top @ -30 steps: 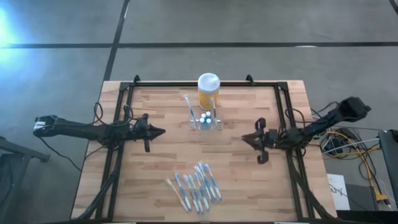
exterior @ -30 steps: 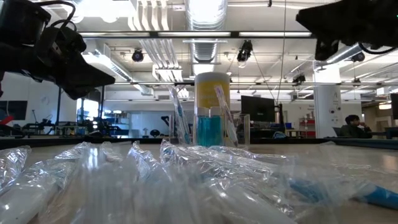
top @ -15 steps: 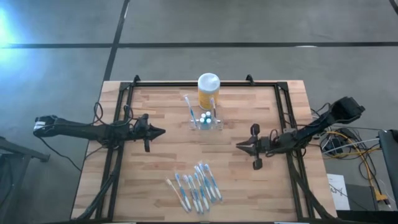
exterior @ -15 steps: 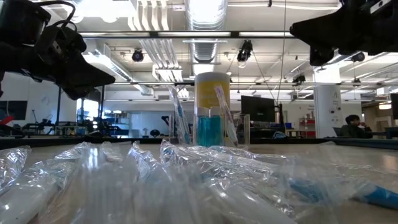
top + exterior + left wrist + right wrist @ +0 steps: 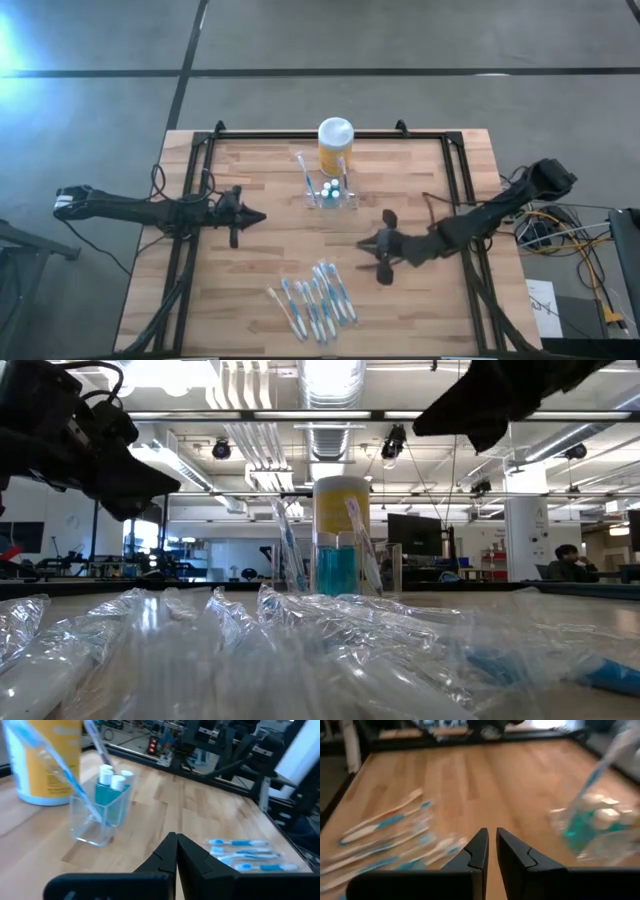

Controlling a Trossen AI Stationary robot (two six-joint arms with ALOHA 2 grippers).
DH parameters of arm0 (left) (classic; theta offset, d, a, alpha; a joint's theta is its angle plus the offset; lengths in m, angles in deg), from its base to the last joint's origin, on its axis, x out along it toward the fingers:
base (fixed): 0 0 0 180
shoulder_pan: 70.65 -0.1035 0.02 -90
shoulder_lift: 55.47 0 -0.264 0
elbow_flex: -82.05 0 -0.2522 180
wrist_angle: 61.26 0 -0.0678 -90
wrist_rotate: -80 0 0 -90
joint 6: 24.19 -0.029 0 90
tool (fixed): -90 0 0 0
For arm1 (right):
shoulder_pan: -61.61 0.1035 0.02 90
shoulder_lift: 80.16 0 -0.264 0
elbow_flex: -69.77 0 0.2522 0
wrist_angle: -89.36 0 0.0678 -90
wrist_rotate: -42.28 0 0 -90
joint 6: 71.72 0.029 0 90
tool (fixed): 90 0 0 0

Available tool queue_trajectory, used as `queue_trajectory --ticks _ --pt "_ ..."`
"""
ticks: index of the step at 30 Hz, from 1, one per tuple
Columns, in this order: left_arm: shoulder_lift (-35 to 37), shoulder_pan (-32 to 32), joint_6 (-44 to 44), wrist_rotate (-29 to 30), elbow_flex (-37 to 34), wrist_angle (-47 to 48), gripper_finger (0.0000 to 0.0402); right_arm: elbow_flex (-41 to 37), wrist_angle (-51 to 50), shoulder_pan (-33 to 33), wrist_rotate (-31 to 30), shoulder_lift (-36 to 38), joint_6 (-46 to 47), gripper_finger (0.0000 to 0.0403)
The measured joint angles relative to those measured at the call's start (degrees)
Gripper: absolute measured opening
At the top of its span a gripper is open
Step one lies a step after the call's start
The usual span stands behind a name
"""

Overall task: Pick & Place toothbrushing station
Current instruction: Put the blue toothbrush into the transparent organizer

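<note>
Wrapped toothbrushes (image 5: 313, 299) lie nearest at the table's front edge. The right gripper (image 5: 366, 243), fingers nearly closed and empty, has been carried leftward toward centre. The left gripper (image 5: 258, 215), closed, is unmoved. Farther back stands the toothbrushing station (image 5: 332, 194), before the yellow jar (image 5: 334, 147).

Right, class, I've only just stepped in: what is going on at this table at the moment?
Nothing is being held. The right gripper is empty with its fingers nearly shut, hovering over the wood between the clear toothbrushing station and the pile of wrapped toothbrushes at the near edge. The left gripper waits on the table's left side, fingers shut. The station stands in front of the yellow jar with two brushes and small tubes in it.
</note>
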Motion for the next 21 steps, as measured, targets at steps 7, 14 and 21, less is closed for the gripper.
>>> queue_trajectory --ticks 7,14,21 --pt "0.7 0.0 -1.3 -1.6 1.0 0.7 0.0010 9.2 -7.7 2.4 -0.3 -7.1 9.8 0.0034" --pt "0.7 0.0 -1.1 -1.6 1.1 0.8 0.0011 18.4 -21.5 3.5 0.8 -17.2 26.8 0.0070" --pt "0.7 0.0 -0.3 -3.4 1.1 0.8 0.0009 30.0 -29.9 3.6 6.9 -30.5 36.4 0.0151"
